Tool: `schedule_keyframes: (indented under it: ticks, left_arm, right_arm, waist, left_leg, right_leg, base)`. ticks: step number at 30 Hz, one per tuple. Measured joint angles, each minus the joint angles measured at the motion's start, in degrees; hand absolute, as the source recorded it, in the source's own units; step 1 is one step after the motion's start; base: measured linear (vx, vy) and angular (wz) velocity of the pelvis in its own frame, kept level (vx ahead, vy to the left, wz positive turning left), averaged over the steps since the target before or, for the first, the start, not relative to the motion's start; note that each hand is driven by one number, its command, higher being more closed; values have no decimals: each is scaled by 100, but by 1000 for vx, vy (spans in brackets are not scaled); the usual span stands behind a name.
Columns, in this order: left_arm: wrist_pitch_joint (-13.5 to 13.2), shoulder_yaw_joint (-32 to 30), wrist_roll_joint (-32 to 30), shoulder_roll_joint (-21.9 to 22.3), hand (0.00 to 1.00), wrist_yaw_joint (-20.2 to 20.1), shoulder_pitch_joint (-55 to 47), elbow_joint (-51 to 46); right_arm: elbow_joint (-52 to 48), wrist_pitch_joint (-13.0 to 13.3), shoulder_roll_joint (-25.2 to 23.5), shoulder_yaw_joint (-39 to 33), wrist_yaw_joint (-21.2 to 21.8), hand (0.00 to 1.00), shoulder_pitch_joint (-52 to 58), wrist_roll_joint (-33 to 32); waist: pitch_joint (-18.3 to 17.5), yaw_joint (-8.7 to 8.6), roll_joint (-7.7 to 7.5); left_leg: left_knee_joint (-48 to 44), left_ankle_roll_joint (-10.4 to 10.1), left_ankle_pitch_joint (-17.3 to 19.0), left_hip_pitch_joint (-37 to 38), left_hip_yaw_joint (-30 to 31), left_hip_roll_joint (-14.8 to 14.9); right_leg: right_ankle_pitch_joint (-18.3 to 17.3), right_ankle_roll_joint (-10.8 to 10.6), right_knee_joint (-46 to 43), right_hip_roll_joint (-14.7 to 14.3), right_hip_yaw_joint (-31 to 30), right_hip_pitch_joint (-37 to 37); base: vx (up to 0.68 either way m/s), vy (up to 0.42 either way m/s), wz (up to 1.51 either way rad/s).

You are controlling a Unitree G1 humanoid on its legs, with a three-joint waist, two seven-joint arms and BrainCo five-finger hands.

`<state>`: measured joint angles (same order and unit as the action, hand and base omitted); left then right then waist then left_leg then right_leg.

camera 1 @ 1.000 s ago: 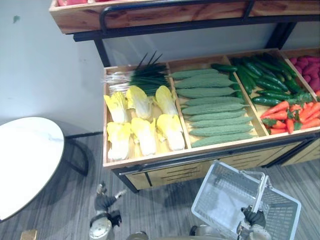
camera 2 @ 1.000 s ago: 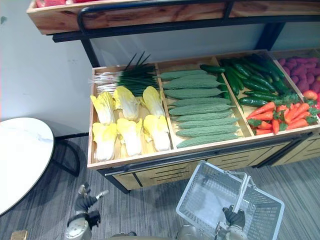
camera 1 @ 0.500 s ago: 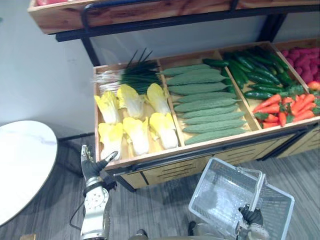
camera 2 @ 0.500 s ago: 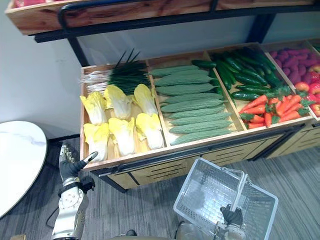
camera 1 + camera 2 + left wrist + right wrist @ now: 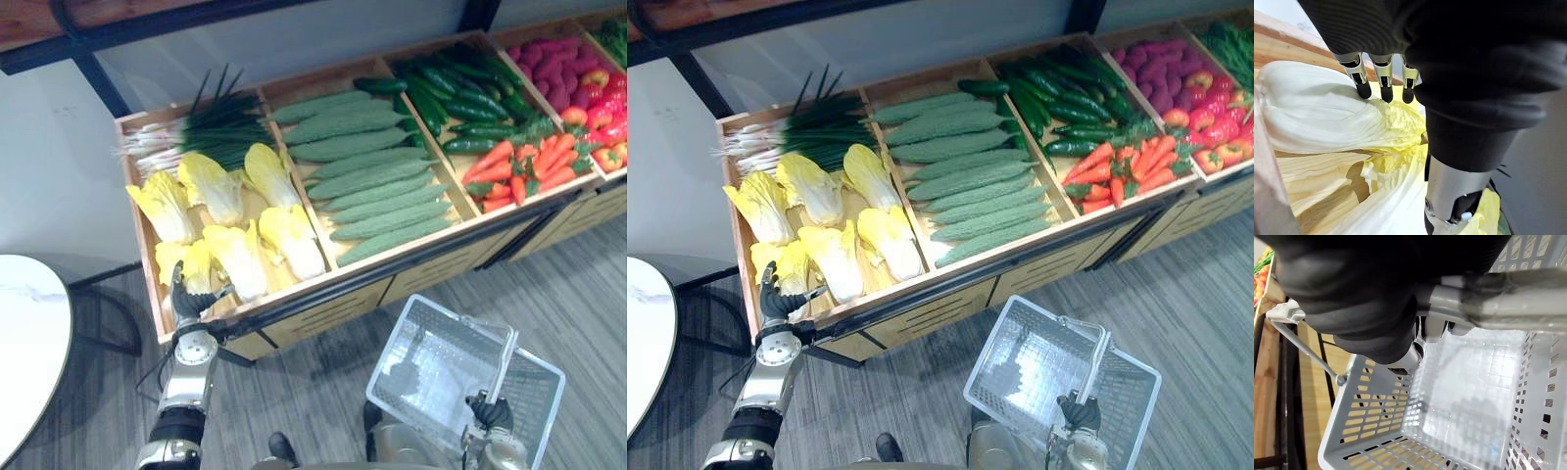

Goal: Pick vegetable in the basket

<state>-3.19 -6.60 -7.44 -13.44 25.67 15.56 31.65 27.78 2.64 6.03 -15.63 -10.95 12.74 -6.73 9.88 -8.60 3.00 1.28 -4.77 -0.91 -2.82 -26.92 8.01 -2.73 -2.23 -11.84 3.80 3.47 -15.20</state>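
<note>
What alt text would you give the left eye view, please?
The open left hand reaches toward a yellow cabbage at the front corner of a wooden vegetable stand. The right hand grips the handle of an empty grey basket.

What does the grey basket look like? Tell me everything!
The basket is light grey plastic, with slotted walls and a grid bottom. It is empty. Its handle stands up, and the right hand is curled round it, holding the basket tilted in front of the wooden vegetable stand.
</note>
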Motion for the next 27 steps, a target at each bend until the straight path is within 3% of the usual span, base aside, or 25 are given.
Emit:
schedule_keyframes:
  ticks: [7,10,13,14,18,27]
  left_arm:
    - [47,259,-349,-498,0,42,1017,1022]
    - [72,423,-452,-620,0,-185,1487,1253]
    - [168,764,-626,-710,0,-507,1910,1402]
    - [181,842,-756,-707,100,-511,2057,1409]
    - [218,880,-1019,-884,100,-587,2268,1384]
    - [277,1155,-767,-861,100,-870,2548,1200]
  right_arm:
    - [-239,91,70,119,8,100,-3,-178]
    - [-492,111,81,272,92,100,-41,-190]
    - [-696,141,75,390,130,100,-136,-229]
    - [-826,157,65,426,134,100,-151,-231]
    - [-926,230,55,482,243,100,-156,-231]
    - [-1064,256,-1,540,355,100,-141,-212]
  waist:
    - [244,-20,-78]
    - [384,-18,-124]
    - [614,-64,-283]
    - [731,-112,-348]
    - [799,-125,-319]
    - [813,-164,-314]
  left_leg:
    - [-21,-3,2,-199,-33,-8]
    - [-32,-2,1,-260,-89,-6]
    - [-32,-2,3,-251,-137,0]
    - [-30,-2,3,-256,-136,-2]
    - [-40,-1,2,-257,-140,-12]
    - [-86,15,14,-231,-138,-100]
  right_leg:
    - [98,-14,-17,6,-73,-232]
    - [156,-21,-19,6,-128,-303]
    - [178,-36,-14,36,-176,-313]
    - [182,-40,-14,46,-176,-314]
    - [182,-45,-23,71,-170,-311]
    - [182,-45,-35,126,-204,-279]
  base:
    - [-16,5,-5]
    - [6,11,-9]
    - [3,10,-7]
    - [0,0,0]
    - [65,9,2]
    - [32,18,0]
